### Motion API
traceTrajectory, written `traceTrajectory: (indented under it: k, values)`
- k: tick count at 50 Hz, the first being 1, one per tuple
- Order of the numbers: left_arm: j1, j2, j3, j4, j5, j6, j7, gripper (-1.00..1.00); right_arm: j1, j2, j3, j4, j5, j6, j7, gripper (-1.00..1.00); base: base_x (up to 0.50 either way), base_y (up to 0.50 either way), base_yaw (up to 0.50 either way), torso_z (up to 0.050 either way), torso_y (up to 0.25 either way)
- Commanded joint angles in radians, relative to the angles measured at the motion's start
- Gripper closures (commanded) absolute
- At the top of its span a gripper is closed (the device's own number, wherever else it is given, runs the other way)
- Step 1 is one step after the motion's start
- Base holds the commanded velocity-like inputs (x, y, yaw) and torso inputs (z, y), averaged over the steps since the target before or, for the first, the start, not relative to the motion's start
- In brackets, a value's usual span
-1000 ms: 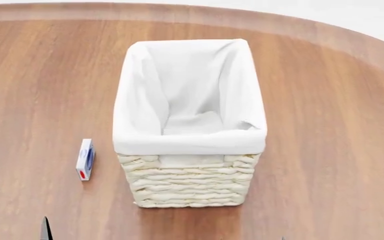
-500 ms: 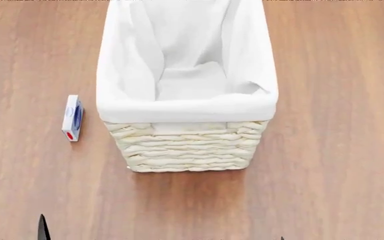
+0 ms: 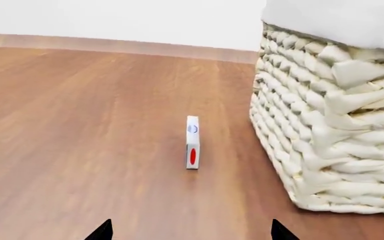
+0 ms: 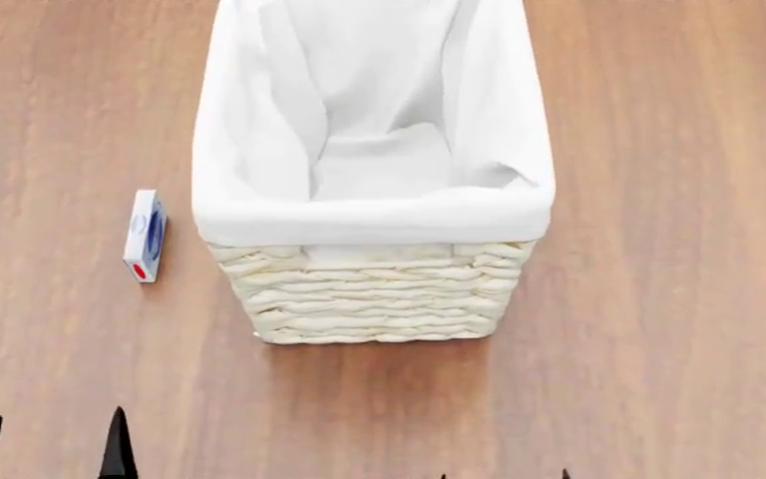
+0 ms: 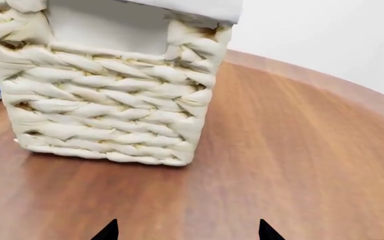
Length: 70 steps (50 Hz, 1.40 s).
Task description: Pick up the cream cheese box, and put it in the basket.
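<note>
Even, bright, diffuse light is seen in all three views, with no glare. Only a faint, soft shadow is cast on the surface (image 4: 676, 329) beneath the basket (image 4: 372, 294). Edges are rendered sharply, without blur or visible distortion; the liner's whites are nearly washed out.

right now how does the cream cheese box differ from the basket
The cream cheese box is small, thin and smooth, with blue and red marks; the basket is far larger, woven and cloth-lined. The box stands on a narrow edge; the basket sits upright, open-topped. Both are whitish and rest on the wooden table.
</note>
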<state>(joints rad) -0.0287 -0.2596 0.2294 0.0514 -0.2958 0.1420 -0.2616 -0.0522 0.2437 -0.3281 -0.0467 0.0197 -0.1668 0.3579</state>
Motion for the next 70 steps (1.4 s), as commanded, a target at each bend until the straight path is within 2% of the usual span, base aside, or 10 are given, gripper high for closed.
traceTrajectory:
  k: [1, 4, 16, 28, 33, 39, 44, 54, 70]
  values:
    - [-0.141, -0.004, 0.018, -0.088, -0.065, -0.033, 0.083, -1.0, 0.01, 0.004, 0.003, 0.006, 0.012, 0.003, 0.003, -1.0, 0.0, 0.0, 0.0, 0.0, 0.0]
    - [-0.211, 0.009, 0.014, -0.155, -0.068, -0.051, 0.083, -1.0, 0.018, 0.003, 0.002, 0.014, 0.015, 0.005, 0.004, -1.0, 0.0, 0.0, 0.0, 0.0, 0.0]
    - [-0.346, 0.02, 0.0, -0.276, -0.102, -0.101, 0.098, -1.0, 0.023, 0.002, -0.007, 0.021, 0.015, 0.011, 0.007, -1.0, 0.0, 0.0, 0.0, 0.0, 0.0]
    - [-0.515, 0.045, 0.002, -0.496, -0.139, -0.135, 0.176, -1.0, 0.022, 0.007, -0.01, 0.013, 0.022, 0.013, 0.01, -1.0, 0.0, 0.0, 0.0, 0.0, 0.0]
    - [-0.624, 0.075, 0.02, -0.715, -0.138, -0.106, 0.27, -1.0, 0.025, 0.008, -0.011, 0.02, 0.024, 0.011, 0.011, -1.0, 0.0, 0.0, 0.0, 0.0, 0.0]
    - [-0.799, 0.138, 0.012, -1.095, -0.117, 0.049, 0.366, -1.0, 0.027, 0.01, -0.012, 0.022, 0.029, 0.008, 0.012, -1.0, 0.0, 0.0, 0.0, 0.0, 0.0]
    - [-0.908, 0.172, -0.004, -1.336, -0.117, 0.151, 0.425, -1.0, 0.027, 0.012, -0.013, 0.021, 0.033, 0.007, 0.012, -1.0, 0.0, 0.0, 0.0, 0.0, 0.0]
    - [-0.951, 0.174, -0.067, -1.359, -0.066, 0.133, 0.412, -1.0, 0.027, 0.016, -0.017, 0.022, 0.036, 0.007, 0.014, -1.0, 0.0, 0.0, 0.0, 0.0, 0.0]
    - [-0.956, 0.197, -0.304, -1.36, 0.122, 0.083, 0.439, -1.0, 0.029, 0.02, -0.023, 0.018, 0.042, 0.012, 0.018, -1.0, 0.0, 0.0, 0.0, 0.0, 0.0]
